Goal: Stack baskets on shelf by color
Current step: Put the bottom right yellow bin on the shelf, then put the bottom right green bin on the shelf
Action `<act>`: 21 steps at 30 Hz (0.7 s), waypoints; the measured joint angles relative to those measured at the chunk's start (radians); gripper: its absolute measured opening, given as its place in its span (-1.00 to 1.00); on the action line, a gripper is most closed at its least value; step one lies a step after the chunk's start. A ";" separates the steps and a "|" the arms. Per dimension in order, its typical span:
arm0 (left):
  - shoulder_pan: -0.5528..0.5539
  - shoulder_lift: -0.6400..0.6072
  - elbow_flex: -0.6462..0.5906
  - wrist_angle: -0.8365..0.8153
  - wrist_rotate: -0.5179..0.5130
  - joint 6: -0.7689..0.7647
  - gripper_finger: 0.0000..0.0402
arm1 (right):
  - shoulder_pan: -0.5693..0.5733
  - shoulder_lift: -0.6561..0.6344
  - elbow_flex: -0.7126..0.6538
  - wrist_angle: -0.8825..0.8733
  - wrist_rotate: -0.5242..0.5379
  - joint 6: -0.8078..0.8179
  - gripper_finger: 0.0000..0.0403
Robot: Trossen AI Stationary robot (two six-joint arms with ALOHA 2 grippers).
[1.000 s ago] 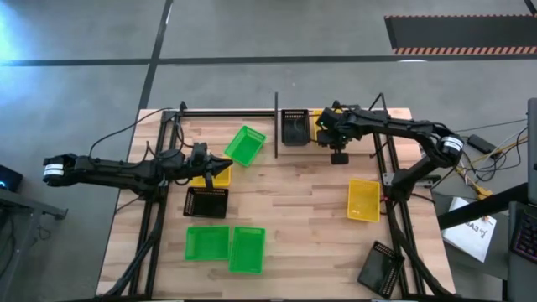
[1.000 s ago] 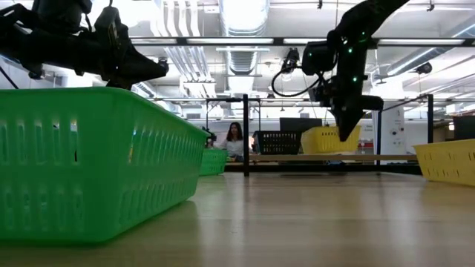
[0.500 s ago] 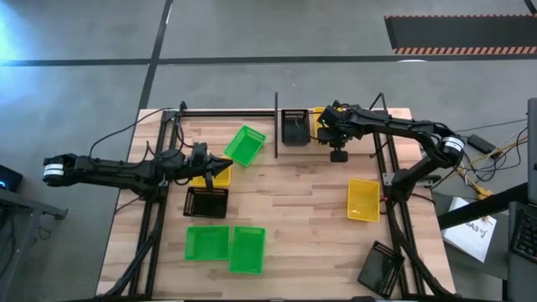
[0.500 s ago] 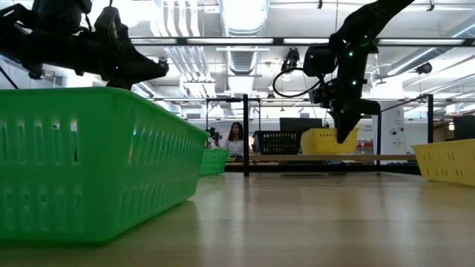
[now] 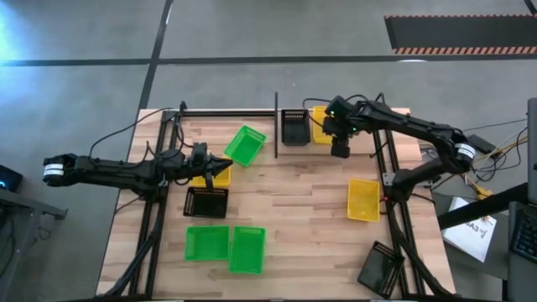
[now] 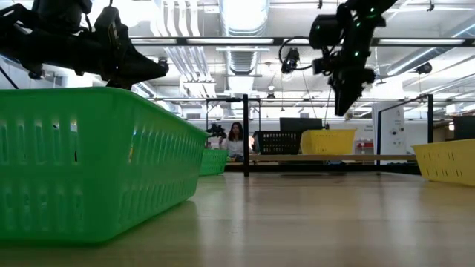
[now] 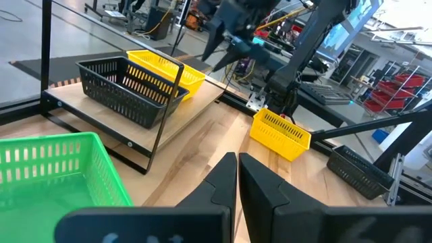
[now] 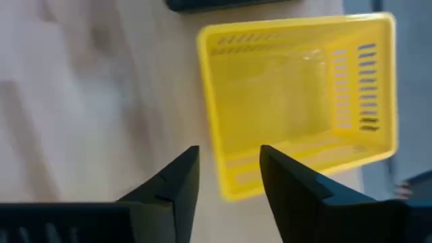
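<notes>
The shelf [image 5: 226,111] runs along the table's far edge. A black basket [image 5: 294,126] and a yellow basket [image 5: 321,124] stand on it side by side, resting on their bottoms. My right gripper [image 8: 229,154] hangs open above the yellow basket [image 8: 297,101], clear of its rim; in the low view the right gripper [image 6: 343,104] stands well over the yellow basket [image 6: 330,141]. At mid-left my left gripper [image 5: 214,164] waits shut in the air over another yellow basket [image 5: 218,175], beside a green basket [image 5: 244,145].
On the table lie a black basket [image 5: 206,202], two green baskets [image 5: 207,242] [image 5: 247,249] near the front, and a yellow basket [image 5: 363,200] at the right. Another black basket [image 5: 382,268] sits at the near right corner. A person [image 6: 236,137] shows far behind the table.
My right gripper has opened and let go of the yellow basket, then risen straight up from it. The yellow basket stays on the shelf next to the black one.
</notes>
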 joint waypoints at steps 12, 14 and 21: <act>-0.055 0.049 0.188 -0.075 -0.025 0.048 -1.00 | 0.235 -0.273 -0.143 0.034 -0.011 0.223 -0.42; -0.082 0.083 0.261 -0.177 -0.043 0.062 -1.00 | 0.326 -0.317 -0.173 0.075 -0.010 0.303 -0.47; -0.203 0.241 0.538 -0.550 -0.039 0.078 -1.00 | 0.738 -0.346 -0.246 0.264 0.178 0.641 -0.66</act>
